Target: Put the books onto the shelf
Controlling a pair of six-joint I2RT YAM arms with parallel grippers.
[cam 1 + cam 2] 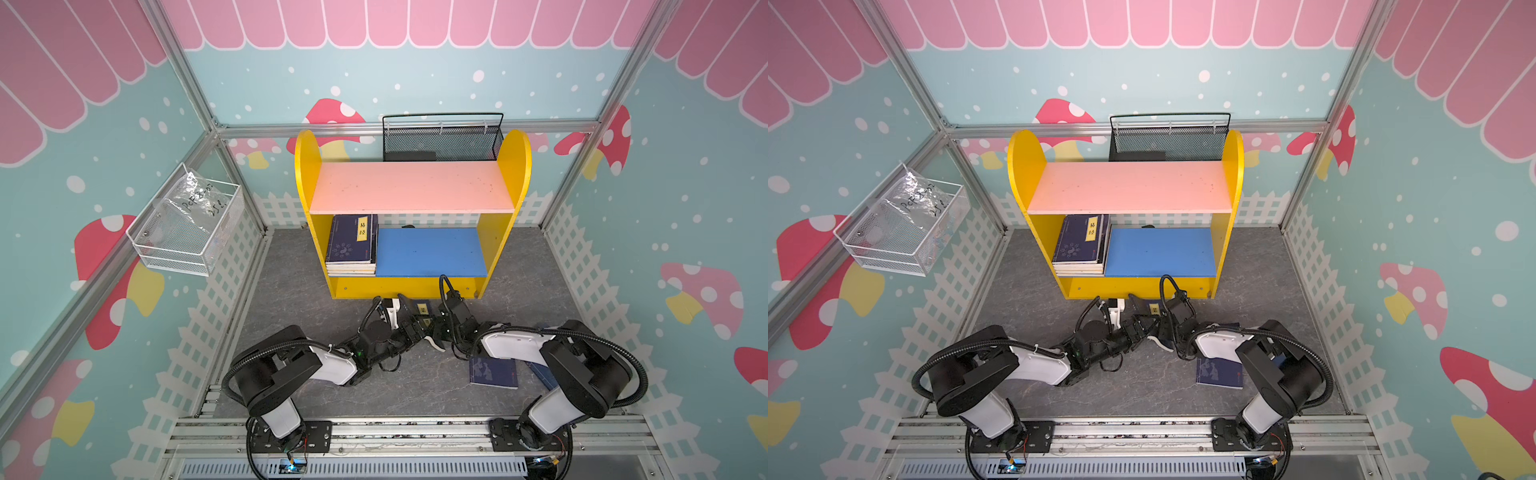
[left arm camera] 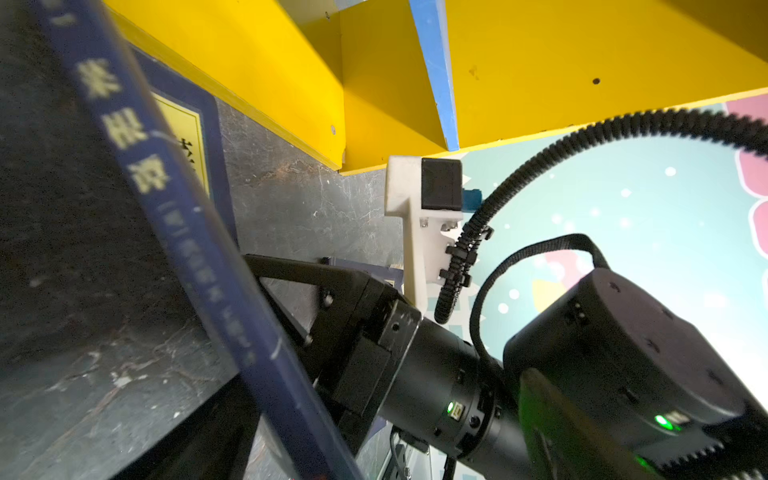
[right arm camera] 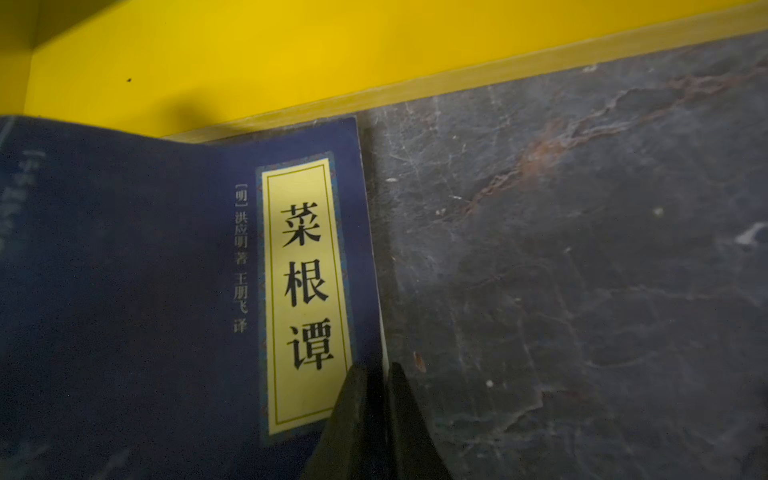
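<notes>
- white wire basket (image 1: 187,232) hangs on the left wall, not part of the job
- shelf (image 1: 515,166): pink upper board (image 1: 411,187) is bare; stack of books (image 1: 352,245) lies flat at the left end of the blue lower board (image 1: 432,251), rest of that board is free
- left gripper (image 1: 415,322) sits low in front of the shelf, jaws spread wide, grasping nothing; left wrist view shows the navy book (image 2: 199,249) spine close in front of it, tilted up off the floor (image 1: 299,291)
- navy book has a yellow title label, lies on the floor with its far edge just beside the shelf's yellow base
- right gripper (image 3: 376,370) is clenched on that book's open edge, next to the label
- loose book (image 1: 493,372) lies flat on the floor further right, another is half hidden under the right arm
- step, as I judge it: raising the navy book to get it onto the shelf
- to do it well: left closes on the spine side before right lets go, grip deep since the thin cover will sag, lift clear of the yellow front lip, slide it flat onto the free blue board beside the stack
</notes>
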